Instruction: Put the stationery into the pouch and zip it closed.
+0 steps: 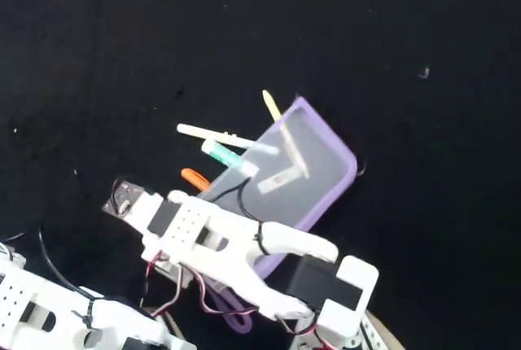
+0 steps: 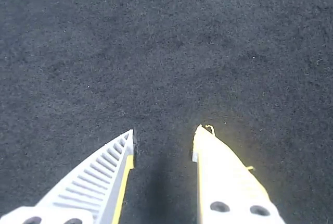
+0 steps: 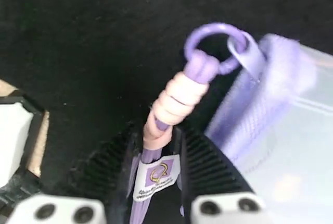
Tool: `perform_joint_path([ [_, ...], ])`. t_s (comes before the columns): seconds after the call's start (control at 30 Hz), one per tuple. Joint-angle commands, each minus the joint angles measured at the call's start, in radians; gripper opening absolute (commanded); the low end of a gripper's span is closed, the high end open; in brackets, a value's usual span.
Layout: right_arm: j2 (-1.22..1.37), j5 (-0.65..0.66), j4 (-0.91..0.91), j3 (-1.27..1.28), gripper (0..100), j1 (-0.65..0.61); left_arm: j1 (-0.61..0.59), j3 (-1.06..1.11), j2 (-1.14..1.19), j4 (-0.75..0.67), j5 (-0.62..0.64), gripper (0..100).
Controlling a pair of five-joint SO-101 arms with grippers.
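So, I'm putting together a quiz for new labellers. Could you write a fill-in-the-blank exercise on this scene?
1. The left end effector is ____ above the bare table.
2. The right end effector is shut on a ____ strap attached to the pouch.
3. The table's surface is ____.
Missing words: open; purple; black.

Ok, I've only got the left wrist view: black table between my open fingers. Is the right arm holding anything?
Observer: Yes. The right gripper is shut on the pouch's beaded purple pull strap.
Operator: Is the stationery inside yet?
Observer: Not fully. A yellow pen and a white pen stick out past the edge of the pouch.
Operator: Anything loose?
Observer: An orange pen lies on the table beside the pouch. I cannot tell whether its end is inside.
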Motion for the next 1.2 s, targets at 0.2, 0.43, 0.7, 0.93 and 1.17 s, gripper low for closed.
perform_joint_path([
  [0.2,-0.054,0.143,0.009,-0.039,1.0,0.189,-0.004,-0.015,-0.014,-0.017,0.0,19],
  [0.43,-0.257,0.238,0.143,-0.039,1.1,0.276,-0.002,-0.013,-0.014,-0.017,0.0,19],
  [0.7,-0.499,0.287,0.272,-0.013,1.1,0.405,-0.001,-0.012,-0.014,-0.015,0.0,19],
  [0.93,-0.67,0.681,0.227,0.028,1.1,0.56,-0.001,-0.012,-0.014,-0.015,-0.002,19],
  [1.17,-0.713,0.945,0.288,-0.012,1.1,0.606,-0.001,-0.012,-0.014,-0.015,-0.002,19],
])
